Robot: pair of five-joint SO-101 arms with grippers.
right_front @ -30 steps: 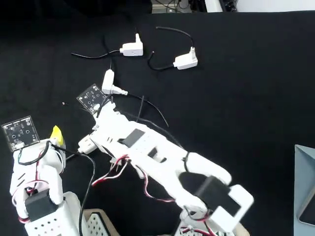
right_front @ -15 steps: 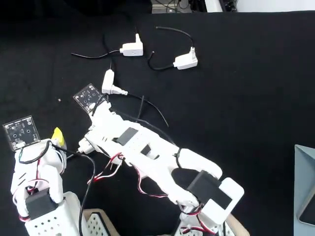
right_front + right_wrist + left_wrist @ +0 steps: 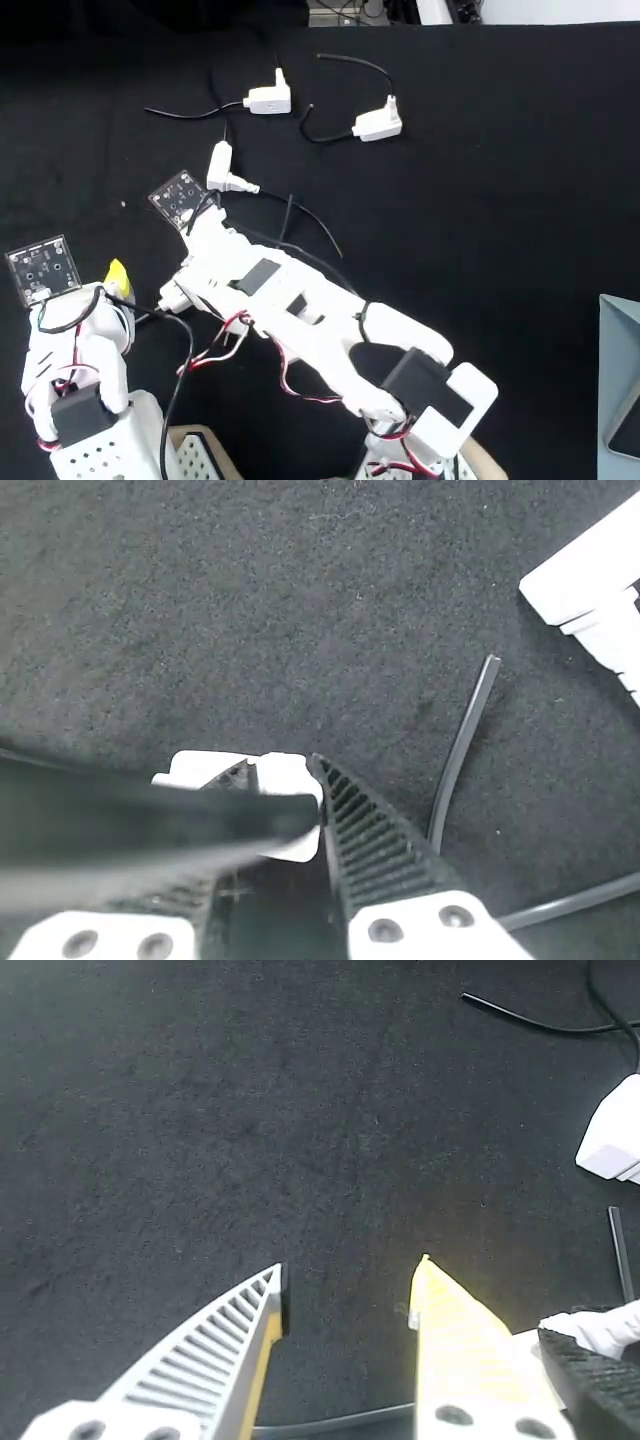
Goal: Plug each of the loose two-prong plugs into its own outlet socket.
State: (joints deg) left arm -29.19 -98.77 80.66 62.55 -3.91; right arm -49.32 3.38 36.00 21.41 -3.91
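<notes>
right gripper (image 3: 280, 772) clamped on white two-prong plug (image 3: 200, 767) toward black tabletop's (image 3: 500, 220) front-left corner, just beside left gripper (image 3: 350, 1270), which has its fingers apart, with three loose ones toward the far edge, near plug (image 3: 222, 167), far-left plug (image 3: 268, 99), far-right plug (image 3: 377, 122), and a grey bin (image 3: 620, 370) at the right edge.

The desk (image 3: 520, 250) has a black cloth (image 3: 480, 180) all over it. A grey thing (image 3: 620, 380) sits at its right edge.
</notes>
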